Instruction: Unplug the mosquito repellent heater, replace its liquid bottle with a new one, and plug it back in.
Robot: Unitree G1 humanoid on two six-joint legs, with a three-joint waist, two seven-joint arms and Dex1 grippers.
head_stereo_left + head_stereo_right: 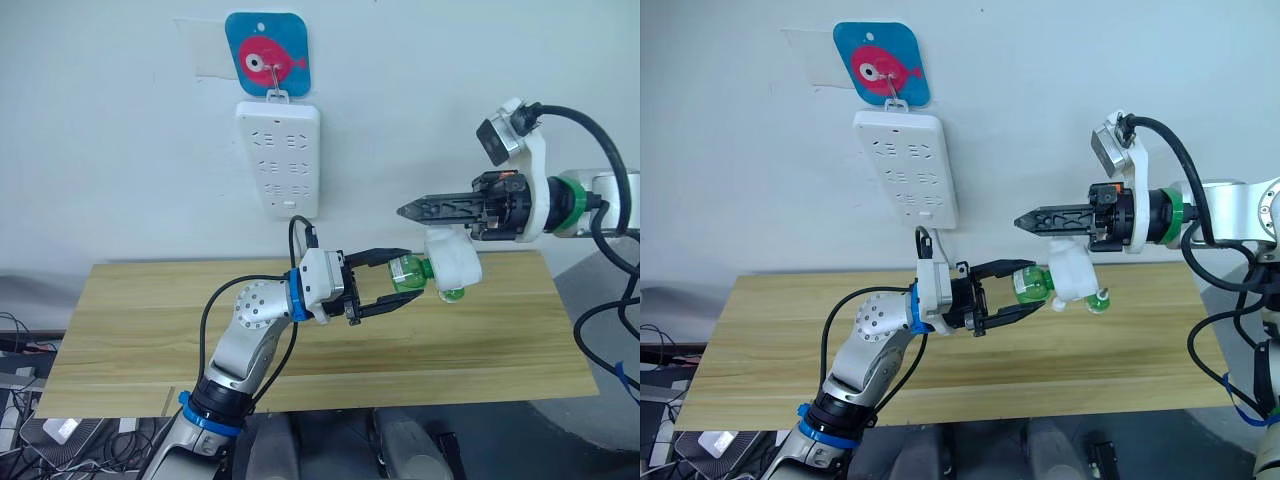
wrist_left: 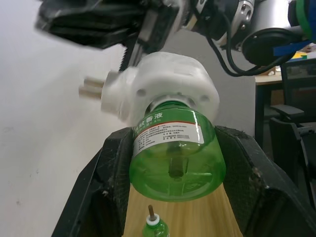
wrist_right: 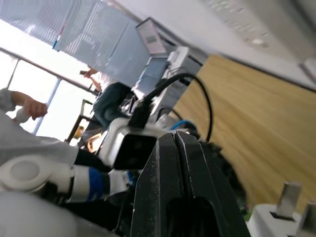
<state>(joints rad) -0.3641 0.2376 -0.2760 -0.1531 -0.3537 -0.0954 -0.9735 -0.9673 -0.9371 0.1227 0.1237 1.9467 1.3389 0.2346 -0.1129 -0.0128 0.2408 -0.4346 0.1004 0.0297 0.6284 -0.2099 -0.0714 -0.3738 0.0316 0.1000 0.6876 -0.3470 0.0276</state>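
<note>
Over the table (image 1: pixel 140 330), the left arm reaches forward with elbow bent, its tool (image 1: pixel 398 284) clamped on the green liquid bottle (image 1: pixel 408 271). The right tool (image 1: pixel 407 211), fingers together, points left just above the mosquito repellent heater (image 1: pixel 455 259) capping that bottle.

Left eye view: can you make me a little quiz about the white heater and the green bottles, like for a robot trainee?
1. True or false: the mosquito repellent heater is plugged into the power strip.
2. What sits between the fingers of the left hand? A. the green bottle fixed to the heater. B. a spoon. C. a red ball.
3. Fill in: a second small green bottle stands on the wooden ____.
Key: 1 false; 2 A; 3 table.
</note>
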